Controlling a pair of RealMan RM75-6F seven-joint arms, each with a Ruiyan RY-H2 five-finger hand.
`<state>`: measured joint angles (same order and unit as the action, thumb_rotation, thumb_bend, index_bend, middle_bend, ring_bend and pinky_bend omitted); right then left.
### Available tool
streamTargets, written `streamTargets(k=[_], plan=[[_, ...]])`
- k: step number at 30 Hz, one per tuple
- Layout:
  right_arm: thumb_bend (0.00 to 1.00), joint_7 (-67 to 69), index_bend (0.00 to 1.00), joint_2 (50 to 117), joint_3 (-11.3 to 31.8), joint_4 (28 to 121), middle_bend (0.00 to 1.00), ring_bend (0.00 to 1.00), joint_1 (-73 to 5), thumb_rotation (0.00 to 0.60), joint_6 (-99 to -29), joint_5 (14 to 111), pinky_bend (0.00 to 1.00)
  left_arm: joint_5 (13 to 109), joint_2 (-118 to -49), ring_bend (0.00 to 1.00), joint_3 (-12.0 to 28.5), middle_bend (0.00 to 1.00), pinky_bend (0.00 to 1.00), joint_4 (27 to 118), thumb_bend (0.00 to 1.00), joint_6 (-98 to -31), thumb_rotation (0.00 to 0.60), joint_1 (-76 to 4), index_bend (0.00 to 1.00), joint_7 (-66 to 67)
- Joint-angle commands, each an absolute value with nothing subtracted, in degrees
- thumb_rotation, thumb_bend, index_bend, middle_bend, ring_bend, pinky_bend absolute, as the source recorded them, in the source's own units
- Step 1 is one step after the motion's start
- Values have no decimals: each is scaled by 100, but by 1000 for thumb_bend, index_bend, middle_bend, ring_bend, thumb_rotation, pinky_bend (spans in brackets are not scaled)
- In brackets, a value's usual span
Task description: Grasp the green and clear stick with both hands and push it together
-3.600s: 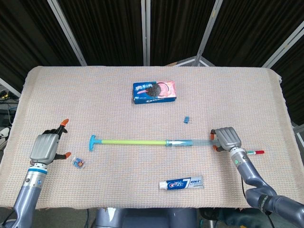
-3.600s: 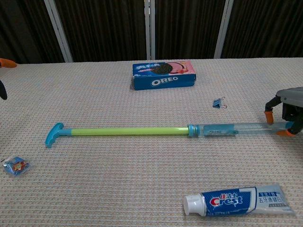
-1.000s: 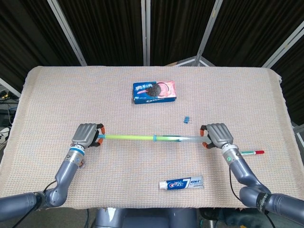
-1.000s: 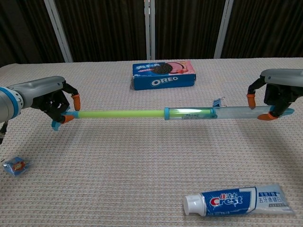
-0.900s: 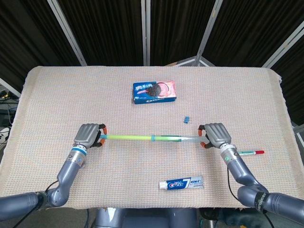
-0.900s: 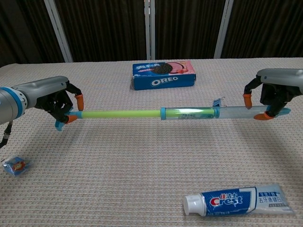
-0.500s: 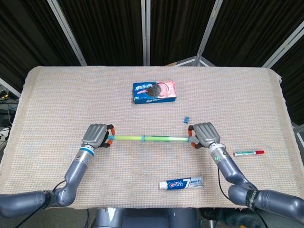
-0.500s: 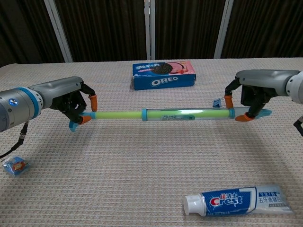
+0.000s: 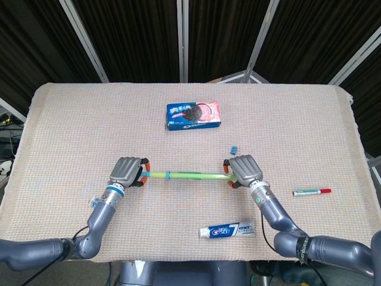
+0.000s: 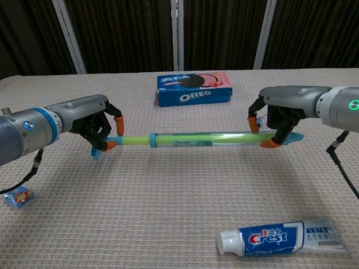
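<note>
The left hand (image 10: pixel 98 130) and right hand (image 10: pixel 276 122) each grip an end of the stick (image 10: pixel 190 139), now closer together; it is shorter, held above the desk's (image 9: pixel 71 119) middle, green rod mostly inside the clear tube

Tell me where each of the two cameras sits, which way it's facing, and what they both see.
Head view: high above the near edge, looking steeply down on the whole table; both forearms and the left hand and right hand show.
Chest view: lower, but well above the table, looking forward and down over it toward the dark curtains; the left hand and right hand enter from the sides.
Shared: both hands holding the stick, the Oreo box, the toothpaste.
</note>
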<state>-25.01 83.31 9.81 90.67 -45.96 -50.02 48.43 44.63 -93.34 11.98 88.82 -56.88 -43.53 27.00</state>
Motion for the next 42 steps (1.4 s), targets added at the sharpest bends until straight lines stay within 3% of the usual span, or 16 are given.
streamTargets(k=[1,5,7,8,10,12,16,21,23,25,26,28,31,33,35,42], plan=[[325,-2516,668,8344,963,9066,1000,1000,-4613,600,-5021,4809,1000,4454,-9330,808,1184,821,950,8870,448,-5696,600,-4351,641,2680],[324,-2514,664,8368,942,9065,1000,1000,-4631,600,-5040,4780,1000,4450,-9308,808,1162,821,950,8878,448,-5701,600,-4336,630,2635],[319,-2517,609,8376,932,9069,1000,1000,-4637,600,-5048,4777,1000,4460,-9294,808,1148,821,950,8885,436,-5704,600,-4331,512,2627],[300,-2521,531,8381,922,9072,1000,1000,-4639,600,-5059,4781,1000,4475,-9279,808,1135,821,950,8889,427,-5708,600,-4327,420,2623],[204,-2524,328,8386,897,9079,999,1000,-4631,600,-5104,4809,1000,4501,-9234,808,1113,819,946,8913,338,-5709,600,-4300,107,2573],[46,-2500,87,8366,874,9101,995,1000,-4610,600,-5132,4848,1000,4504,-9164,807,1087,810,939,8945,240,-5696,600,-4270,1,2537],[0,-2380,0,8256,841,9207,983,1000,-4523,600,-5227,5027,1000,4512,-8955,808,1038,777,934,9059,122,-5773,600,-4177,0,2504],[0,-2113,0,7935,738,9479,963,1000,-4219,600,-5647,5616,1000,4778,-8525,801,1000,745,927,9258,117,-6158,600,-3875,0,2270],[0,-1877,0,7710,662,9609,937,990,-3971,600,-5987,6018,999,5034,-8292,764,971,691,895,9388,114,-6417,600,-3680,0,2080],[0,-1590,0,7545,584,9641,885,946,-3739,600,-6309,6422,974,5294,-8117,646,936,549,775,9500,92,-6655,600,-3496,0,1868],[0,-1311,0,7429,523,9607,838,899,-3549,600,-6586,6757,933,5506,-7989,580,899,476,705,9575,76,-6843,600,-3348,0,1696],[0,-865,0,7289,452,9489,730,793,-3283,600,-7001,7188,804,5810,-7810,298,827,194,421,9679,22,-7137,600,-3132,0,1483],[0,-86,0,7098,341,9182,469,536,-2836,600,-7743,7815,486,6301,-7511,15,653,0,67,9874,0,-7628,600,-2772,0,1242],[0,325,0,6953,247,9016,200,243,-2526,600,-8207,8099,211,6614,-7346,0,534,0,1,10037,0,-7964,600,-2545,0,1156],[0,552,0,6760,115,9007,39,53,-2284,600,-8431,8245,48,6933,-7214,0,407,0,0,10234,0,-8278,600,-2333,0,1084],[0,693,0,6275,-201,9411,0,0,-1583,600,-8928,8350,0,7779,-6899,0,-79,0,0,10889,0,-8979,600,-1728,0,1112]])
